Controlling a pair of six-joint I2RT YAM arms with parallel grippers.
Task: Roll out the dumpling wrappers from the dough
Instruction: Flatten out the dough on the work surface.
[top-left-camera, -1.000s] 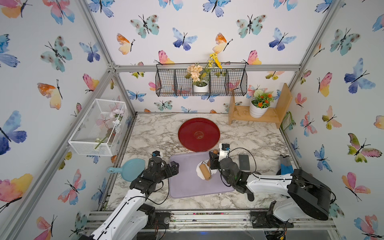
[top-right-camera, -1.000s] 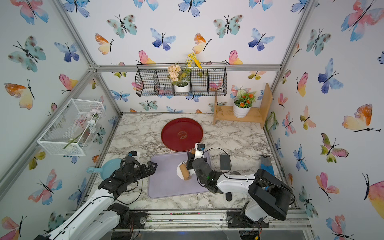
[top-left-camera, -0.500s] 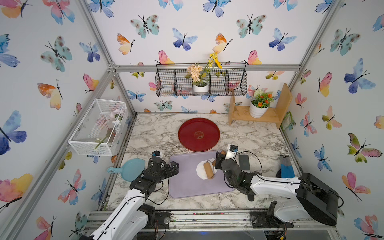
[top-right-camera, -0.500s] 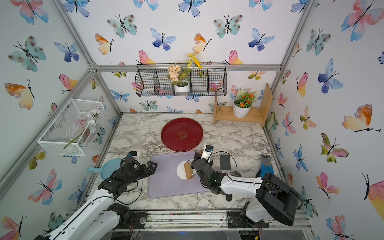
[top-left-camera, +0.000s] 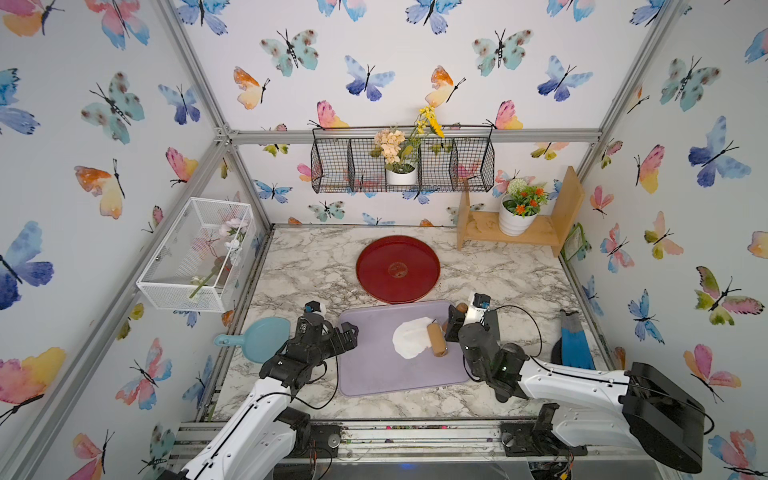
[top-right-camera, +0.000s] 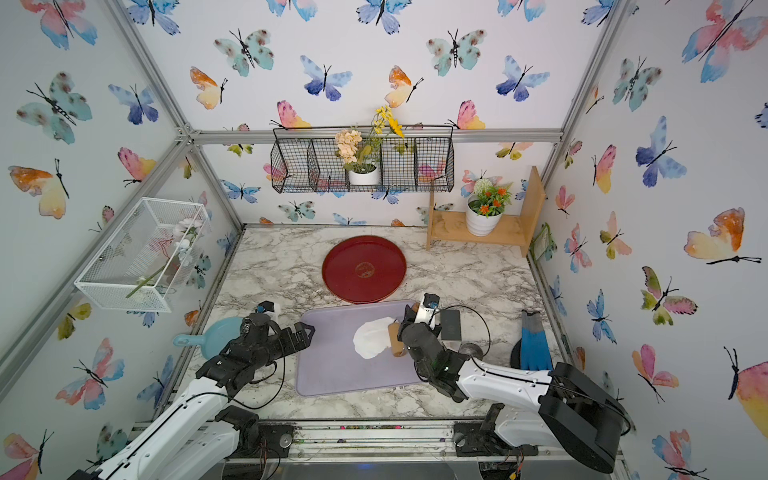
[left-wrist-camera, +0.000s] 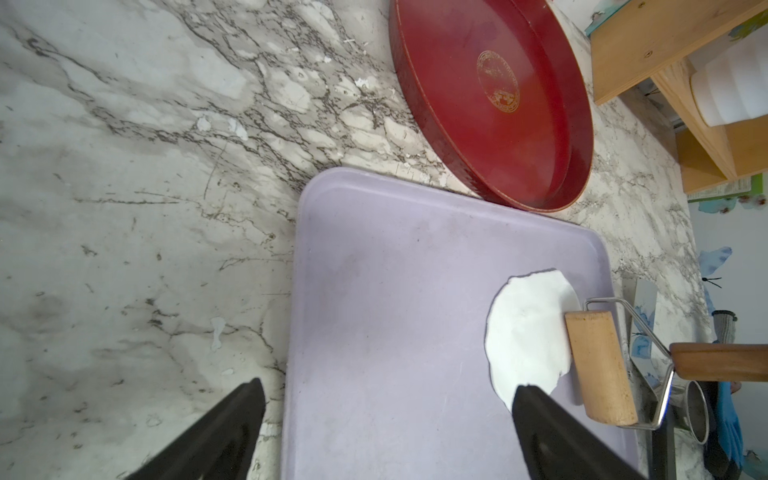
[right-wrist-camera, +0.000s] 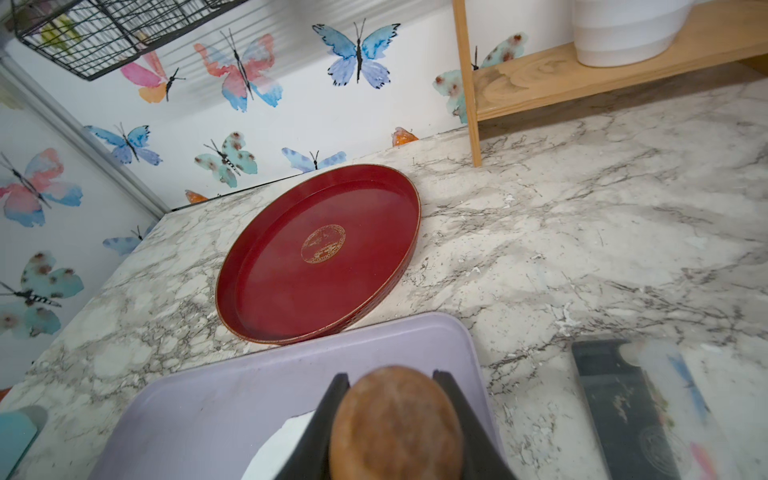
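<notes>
Dough (top-left-camera: 411, 341): soft, matte white sheet, flattened, with an irregular oval outline. It lies on the smooth lavender tray (top-left-camera: 374, 365) between the two sets of fingers, much nearer the right ones. Its long axis runs from the near side of the tray toward the far side. Roller (top-left-camera: 436, 338): pale wooden cylindrical barrel on a bent steel wire yoke, with a darker, rounded wooden handle. The barrel rests on the dough's edge that faces the right fingers, its axis roughly parallel to the dough's long axis. The handle points away from the dough into the right gripper (right-wrist-camera: 392, 376), whose black fingers (right-wrist-camera: 316, 432) are clamped on either side of the handle's butt. Left gripper (left-wrist-camera: 388, 386): fingers (left-wrist-camera: 216, 436) spread wide, nothing between them, over the tray's edge on its own side, well apart from the dough. In the left wrist view one finger hides the dough's nearer tip. Red tray (top-left-camera: 397, 268): glossy, round, shallow-rimmed, gold emblem at centre. It sits beyond both sets of fingers, just beside the lavender tray's far edge, on the veined marble counter (top-left-camera: 498, 274).
</notes>
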